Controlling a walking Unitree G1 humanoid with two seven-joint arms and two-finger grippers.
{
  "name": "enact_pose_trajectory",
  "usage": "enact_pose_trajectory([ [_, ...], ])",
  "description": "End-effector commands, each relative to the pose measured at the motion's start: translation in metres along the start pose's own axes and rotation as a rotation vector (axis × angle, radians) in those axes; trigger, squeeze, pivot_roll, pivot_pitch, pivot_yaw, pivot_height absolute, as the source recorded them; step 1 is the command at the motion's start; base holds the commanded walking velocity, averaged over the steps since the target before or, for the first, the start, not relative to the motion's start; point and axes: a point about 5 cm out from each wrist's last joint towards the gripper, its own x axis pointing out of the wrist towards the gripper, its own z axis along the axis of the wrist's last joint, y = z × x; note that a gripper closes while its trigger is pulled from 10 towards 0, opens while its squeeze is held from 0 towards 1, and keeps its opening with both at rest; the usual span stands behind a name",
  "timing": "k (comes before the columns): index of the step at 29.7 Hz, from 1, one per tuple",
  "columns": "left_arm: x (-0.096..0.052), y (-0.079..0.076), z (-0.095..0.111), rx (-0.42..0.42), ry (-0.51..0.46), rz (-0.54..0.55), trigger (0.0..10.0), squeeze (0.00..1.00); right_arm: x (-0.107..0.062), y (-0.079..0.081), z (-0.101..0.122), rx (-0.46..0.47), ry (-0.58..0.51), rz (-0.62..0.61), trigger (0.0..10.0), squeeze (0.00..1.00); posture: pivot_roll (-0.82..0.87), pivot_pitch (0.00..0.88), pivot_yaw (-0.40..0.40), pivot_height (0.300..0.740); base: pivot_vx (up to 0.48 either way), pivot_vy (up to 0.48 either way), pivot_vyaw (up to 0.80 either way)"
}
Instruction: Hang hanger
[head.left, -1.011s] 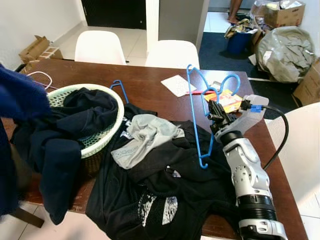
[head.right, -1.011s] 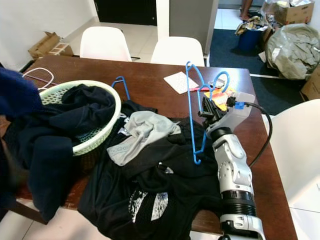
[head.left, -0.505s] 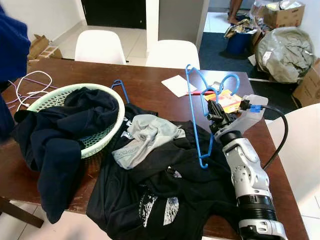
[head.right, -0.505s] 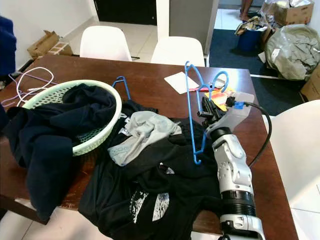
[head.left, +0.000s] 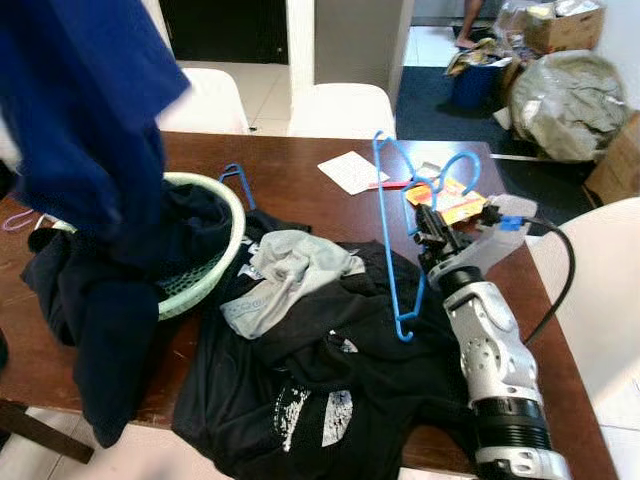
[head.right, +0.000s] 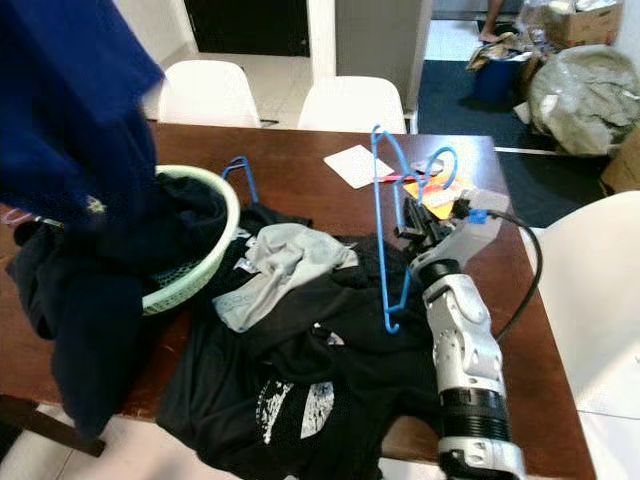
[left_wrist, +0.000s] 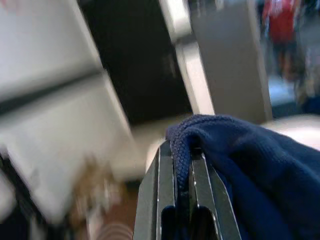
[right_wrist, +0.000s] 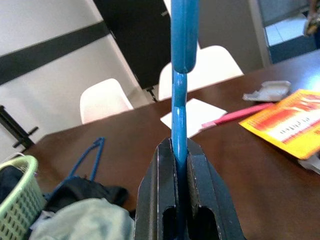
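1. Nearest you, the black garment pile (head.left: 330, 380) overhangs the front edge of the brown table (head.left: 300, 165). The lower corner of the blue hanger (head.left: 392, 240) sits just above that cloth; if you swing the hanger low, it will likely snag a fold and drag the pile off.
2. Right gripper (right_wrist: 180, 165) is pressed together on the hanger's thin blue bar, holding it upright over the table. The grip is narrow and on a smooth rod, so expect the hanger to pivot or slip between the fingers under any side load.
3. Left gripper (left_wrist: 182, 165) pinches a hem of the dark blue garment (head.left: 85, 120), which is raised over the green laundry basket (head.left: 215, 265). The bite covers little cloth; a jerk could shed it.
4. The hanging garment blocks much of the head views on that side. You may misjudge its collar when bringing it to the hanger.
5. Further back, a second blue hanger (head.left: 238, 180) lies by the basket, with paper (head.left: 350, 170) and an orange packet (head.left: 445, 200) behind. A wide sweep would scatter these.
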Motion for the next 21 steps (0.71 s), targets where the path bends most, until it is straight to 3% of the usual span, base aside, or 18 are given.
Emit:
enact_pose_trajectory([
  [1,-0.006,0.008,-0.012,-0.011,0.07,0.052,1.8,0.0,-0.001,0.003,0.0,0.001,0.004,0.007,10.0,0.0,0.05,0.121,0.044,0.74,0.0,0.0,0.0],
  [2,-0.014,0.017,-0.034,-0.036,0.16,0.127,2.2,0.0,-0.001,0.003,-0.001,0.0,0.006,0.01,10.0,0.0,0.04,0.122,0.045,0.74,0.0,0.0,0.0],
  [5,-0.021,0.023,-0.05,-0.062,0.238,0.186,1.9,0.0,-0.001,0.004,-0.001,-0.001,0.008,0.011,10.0,0.0,0.04,0.124,0.042,0.74,0.0,0.0,0.0],
  [7,-0.038,0.025,-0.083,-0.135,0.373,0.234,1.5,0.0,-0.001,0.005,-0.002,-0.005,0.012,0.016,10.0,0.0,0.04,0.126,0.044,0.74,0.0,0.0,0.0],
  [10,-0.042,0.024,-0.089,-0.15,0.397,0.232,1.5,0.0,0.0,0.005,-0.002,-0.007,0.012,0.017,10.0,0.0,0.04,0.126,0.044,0.74,0.0,0.0,0.0],
  [11,-0.051,0.018,-0.102,-0.13,0.456,0.207,2.7,0.0,0.0,0.006,-0.002,-0.007,0.014,0.018,10.0,0.0,0.05,0.126,0.042,0.74,0.0,0.0,0.0],
  [12,-0.061,0.008,-0.116,-0.078,0.542,0.136,8.7,0.35,0.0,0.006,-0.003,-0.005,0.015,0.019,10.0,0.0,0.05,0.126,0.042,0.74,0.0,0.0,0.0],
  [14,-0.061,0.008,-0.116,-0.078,0.542,0.136,8.7,0.35,0.0,0.006,-0.003,-0.005,0.015,0.019,10.0,0.0,0.05,0.126,0.042,0.74,0.0,0.0,0.0],
  [15,-0.068,0.001,-0.126,-0.045,0.606,0.082,8.7,0.35,0.0,0.007,-0.003,-0.004,0.015,0.019,10.0,0.0,0.06,0.124,0.042,0.74,0.0,0.0,0.0],
  [16,-0.068,0.001,-0.126,-0.045,0.606,0.082,8.7,0.35,0.0,0.007,-0.003,-0.004,0.015,0.019,10.0,0.0,0.06,0.124,0.042,0.74,0.0,0.0,0.0],
  [17,-0.075,-0.007,-0.135,-0.028,0.659,0.035,10.0,1.0,0.001,0.008,-0.003,-0.002,0.015,0.02,10.0,0.0,0.06,0.123,0.045,0.74,0.0,0.0,0.0],
  [21,-0.077,-0.023,-0.14,0.066,0.687,-0.096,10.0,1.0,0.0,0.007,-0.003,0.0,0.011,0.017,10.0,0.0,0.05,0.118,0.049,0.74,0.0,0.0,0.0],
])
